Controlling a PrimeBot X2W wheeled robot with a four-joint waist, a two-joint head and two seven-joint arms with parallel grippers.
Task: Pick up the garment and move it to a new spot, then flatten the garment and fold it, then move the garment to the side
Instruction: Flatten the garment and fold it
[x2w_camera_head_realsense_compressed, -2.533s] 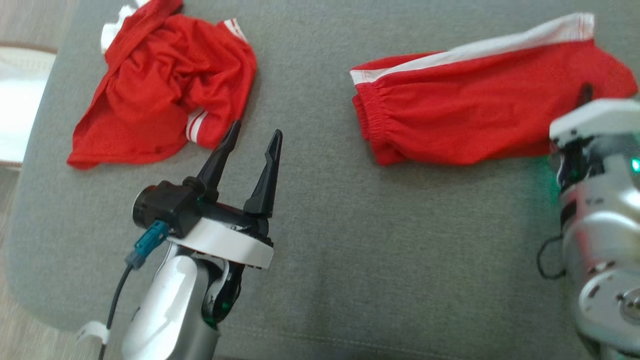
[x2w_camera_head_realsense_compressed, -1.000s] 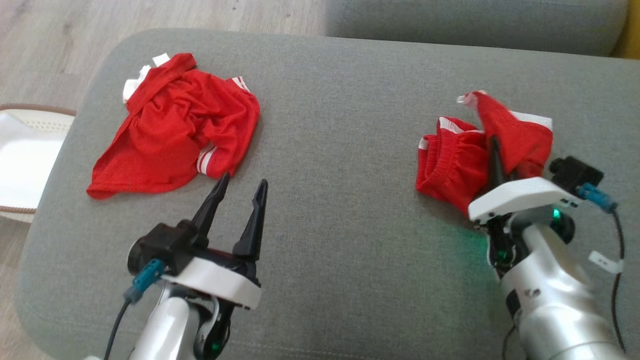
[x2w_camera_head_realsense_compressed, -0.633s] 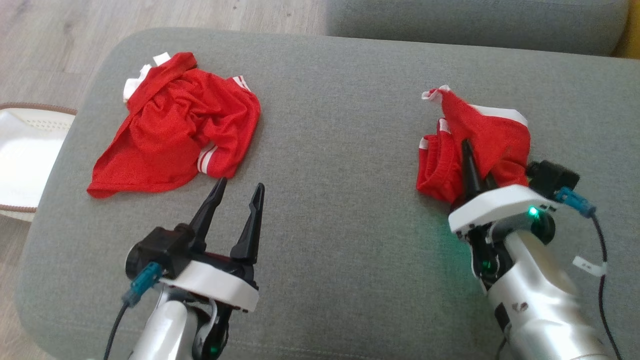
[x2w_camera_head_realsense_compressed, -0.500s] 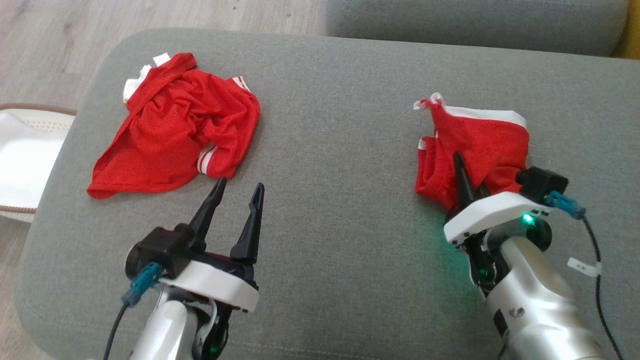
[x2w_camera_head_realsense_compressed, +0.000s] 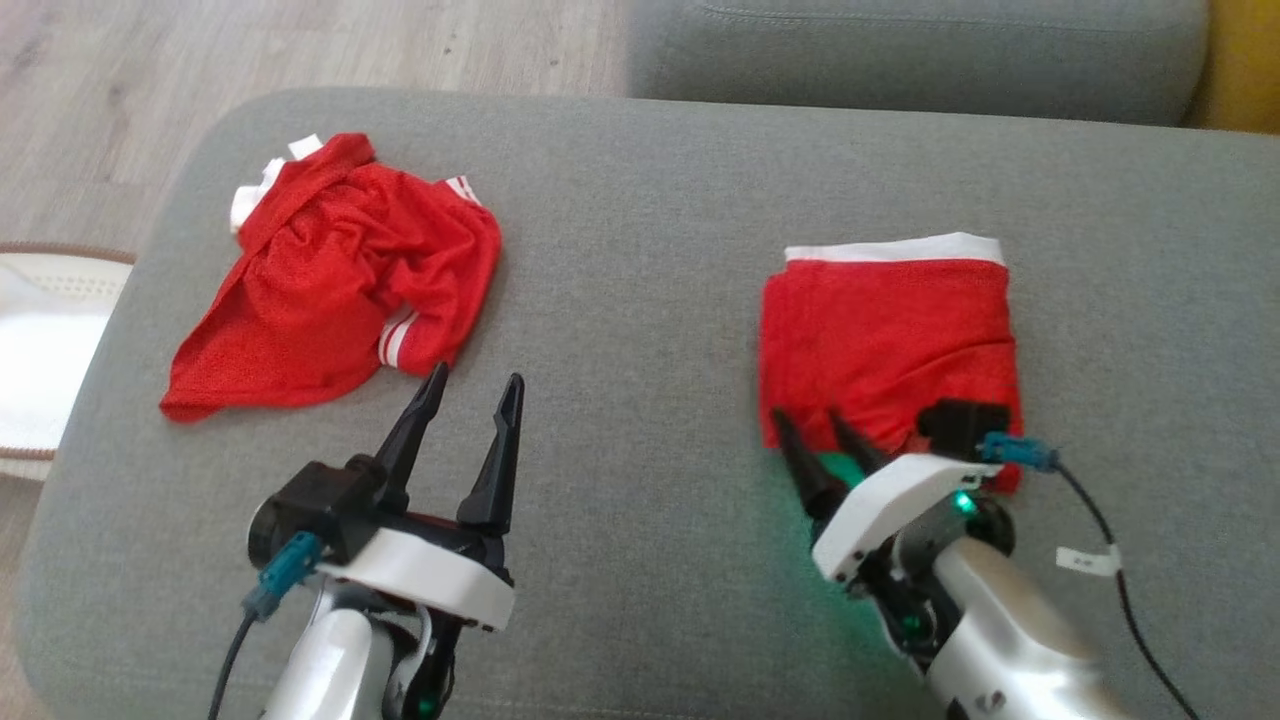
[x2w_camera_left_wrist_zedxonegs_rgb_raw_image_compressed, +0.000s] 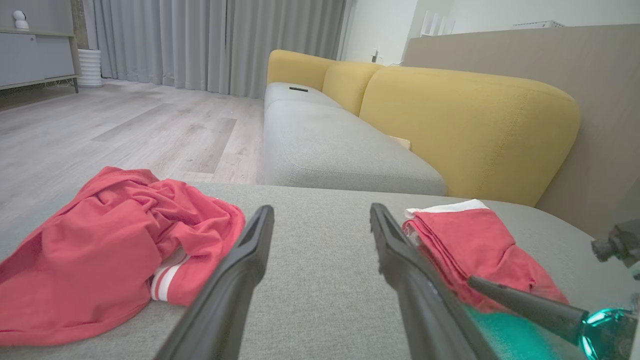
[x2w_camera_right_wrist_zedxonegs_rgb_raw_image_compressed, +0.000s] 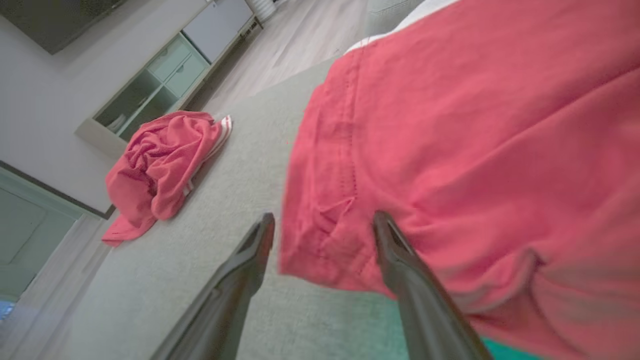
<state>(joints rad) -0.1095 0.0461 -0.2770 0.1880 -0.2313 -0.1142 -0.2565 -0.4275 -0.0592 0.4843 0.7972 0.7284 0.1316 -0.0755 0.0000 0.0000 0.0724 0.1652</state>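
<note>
Right gripper (x2w_camera_head_realsense_compressed: 805, 418) gapes empty at the near corner of the folded garment (x2w_camera_head_realsense_compressed: 885, 330); left gripper (x2w_camera_head_realsense_compressed: 478, 376) open, empty.

A grey cushion (x2w_camera_head_realsense_compressed: 640, 200) carries a crumpled red shirt (x2w_camera_head_realsense_compressed: 340, 280) far left and folded red shorts (x2w_camera_head_realsense_compressed: 885, 340) at right.

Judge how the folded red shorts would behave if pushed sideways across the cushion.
Probably floppy: the folded shorts show soft creases, so layers may bunch or unfold. Likely light, being thin cloth. The woven cushion may drag the bottom layer.

Red, white-edged garment (x2w_camera_head_realsense_compressed: 885, 340); grey cushion (x2w_camera_head_realsense_compressed: 650, 300).
</note>
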